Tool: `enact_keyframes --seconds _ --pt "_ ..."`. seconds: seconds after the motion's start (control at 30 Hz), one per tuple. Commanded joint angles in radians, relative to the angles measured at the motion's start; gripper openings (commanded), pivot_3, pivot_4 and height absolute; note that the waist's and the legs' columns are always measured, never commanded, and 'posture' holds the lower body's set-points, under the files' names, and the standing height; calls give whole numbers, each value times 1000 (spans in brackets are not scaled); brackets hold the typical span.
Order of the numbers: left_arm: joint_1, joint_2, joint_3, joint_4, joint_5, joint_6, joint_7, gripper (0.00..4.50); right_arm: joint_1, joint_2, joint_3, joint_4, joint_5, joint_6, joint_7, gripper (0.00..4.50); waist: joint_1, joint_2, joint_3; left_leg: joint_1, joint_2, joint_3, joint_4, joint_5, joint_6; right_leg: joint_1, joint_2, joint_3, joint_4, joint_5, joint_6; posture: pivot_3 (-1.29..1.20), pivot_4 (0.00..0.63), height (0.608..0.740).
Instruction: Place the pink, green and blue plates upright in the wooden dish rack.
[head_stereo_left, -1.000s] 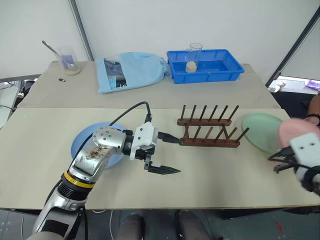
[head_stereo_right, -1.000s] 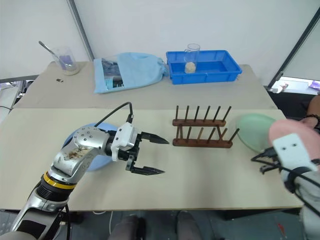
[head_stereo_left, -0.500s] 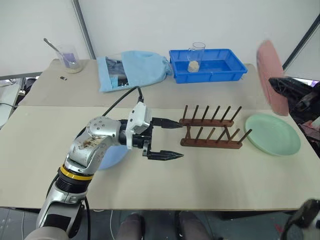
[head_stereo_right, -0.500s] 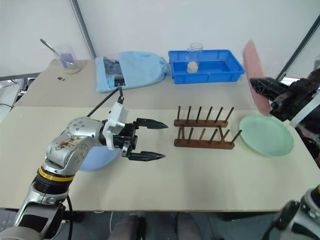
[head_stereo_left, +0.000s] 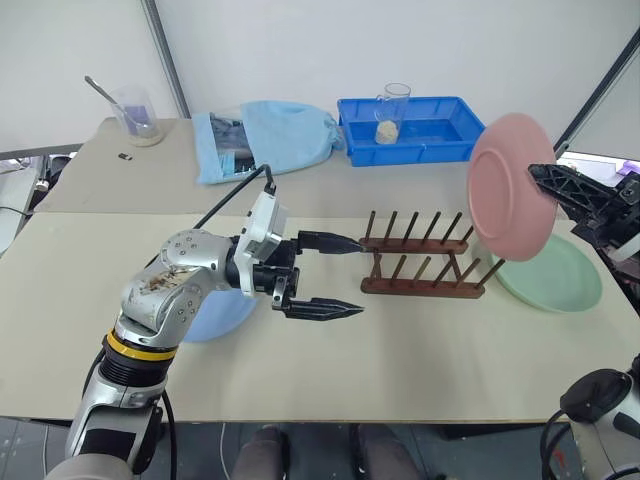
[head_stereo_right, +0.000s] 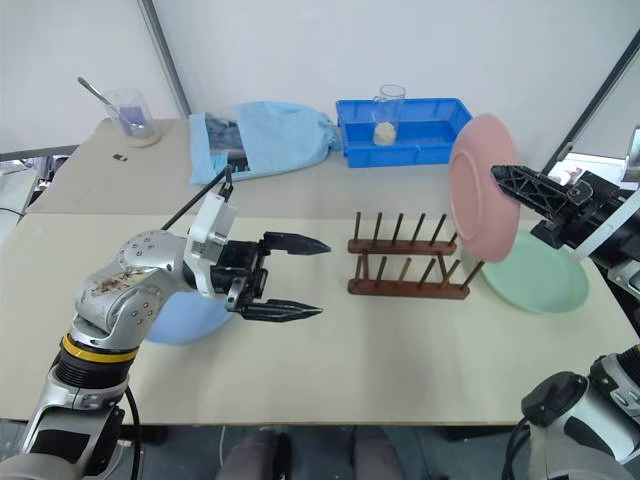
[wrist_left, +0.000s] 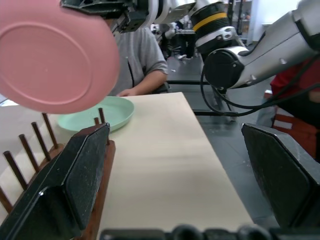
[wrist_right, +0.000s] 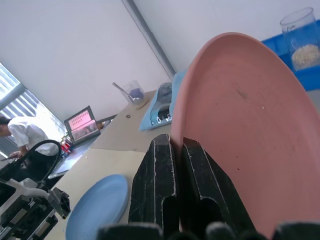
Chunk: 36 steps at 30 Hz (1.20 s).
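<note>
The pink plate (head_stereo_left: 508, 190) stands upright in the air just above the right end of the wooden dish rack (head_stereo_left: 420, 266). My right gripper (wrist_right: 172, 144) is shut on its rim. The green plate (head_stereo_left: 565, 288) lies flat on the table to the right of the rack, partly behind the pink one. Flat at the left lies the blue plate (head_stereo_left: 212, 318), mostly hidden under my left arm. My left gripper (head_stereo_left: 358, 276) is open and empty, held level to the left of the rack and pointing at it.
On the rear table stand a deep blue tray (head_stereo_left: 440, 140) holding a glass beaker (head_stereo_left: 394, 108), a light blue cloth bag (head_stereo_left: 268, 140) and a beaker with a spoon (head_stereo_left: 136, 118). A person (wrist_left: 142, 57) sits beyond the table's right end.
My right gripper lifted the pink plate from low over the green plate, turned it upright and carried it left to the rack's right end. My left gripper rose slightly.
</note>
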Motion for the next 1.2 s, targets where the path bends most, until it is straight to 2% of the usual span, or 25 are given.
enact_keyframes --seconds 0.03,0.7,0.97,1.13,1.17,1.2 --pt "-30 12 15 -30 -13 -2 -11 4500 -17 -6 -46 24 50 7 -34 31 -1 0 0 0 0 0 0 0 0 0 0 0 0 0 0 0 150 737" --pt "-67 32 26 -27 -33 6 -27 4500 -24 5 -17 200 54 -31 -180 31 -1 0 0 0 0 0 0 0 0 0 0 0 0 0 1 0 150 737" --pt "-51 33 24 -39 -27 4 -19 4500 -29 -5 -13 193 31 -123 -236 2820 -2 0 0 0 0 0 0 0 0 0 1 0 0 -3 6 0 150 737" --pt "-38 30 23 -50 -30 4 -12 4500 -24 -131 -52 199 25 -181 -244 4483 4 3 2 -1 0 0 0 0 0 0 0 0 -1 -3 6 0 150 737" --pt "-34 31 22 -54 -31 4 -13 4500 0 -162 -40 192 16 -196 -225 4483 6 3 2 -1 -1 0 -1 0 0 0 0 0 -1 -3 6 0 150 737" --pt "-28 42 15 -60 -30 7 -27 4500 87 -222 10 154 -22 -238 -152 4483 7 3 2 -1 -1 0 -1 0 0 0 0 0 -1 -3 5 0 150 737"
